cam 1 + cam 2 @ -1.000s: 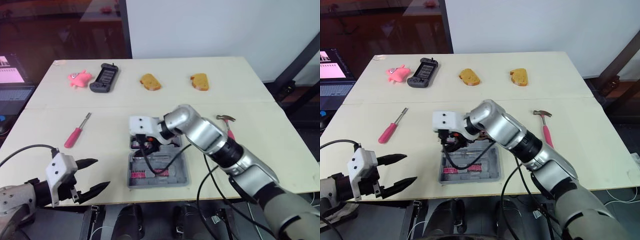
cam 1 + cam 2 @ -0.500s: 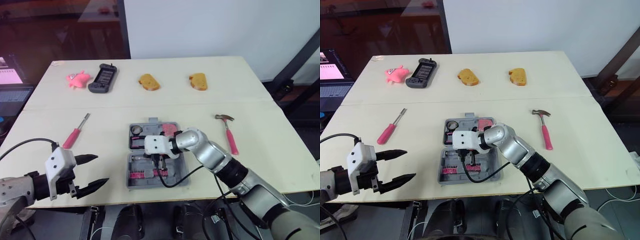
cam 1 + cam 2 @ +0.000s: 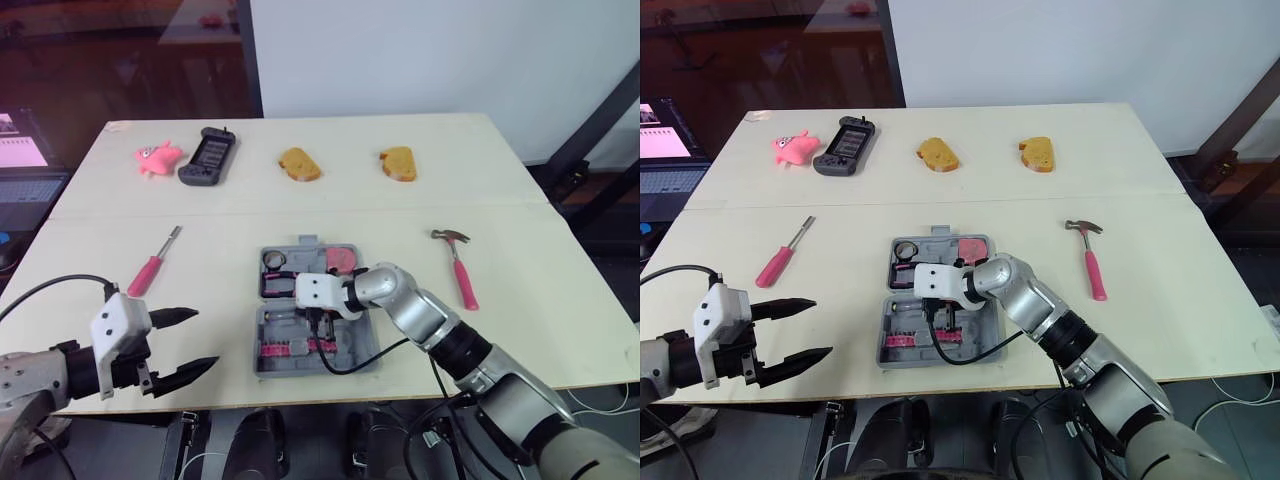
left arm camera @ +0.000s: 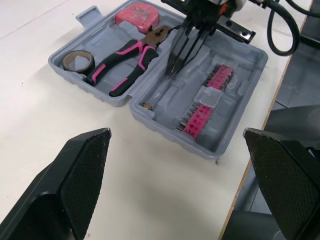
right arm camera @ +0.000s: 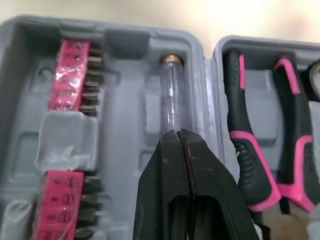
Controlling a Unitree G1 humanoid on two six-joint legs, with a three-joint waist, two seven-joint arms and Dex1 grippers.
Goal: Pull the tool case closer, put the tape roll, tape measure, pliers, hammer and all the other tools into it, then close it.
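Observation:
The grey tool case lies open near the table's front edge. Its far half holds the tape roll, the pink-handled pliers and the pink tape measure. Pink bit strips fill the near half. My right gripper is shut and low inside the near half, its tips over a clear-handled tool lying in a slot. The hammer lies right of the case. Left of it lies a pink screwdriver. My left gripper hangs open at the front left, holding nothing.
Along the table's far side lie a pink toy, a black handheld console and two bread-like pieces. A laptop stands beyond the left edge. The case's front rim is close to the table edge.
My right gripper has come down from above the case's far half into the near half and now rests low there. The left gripper has held still.

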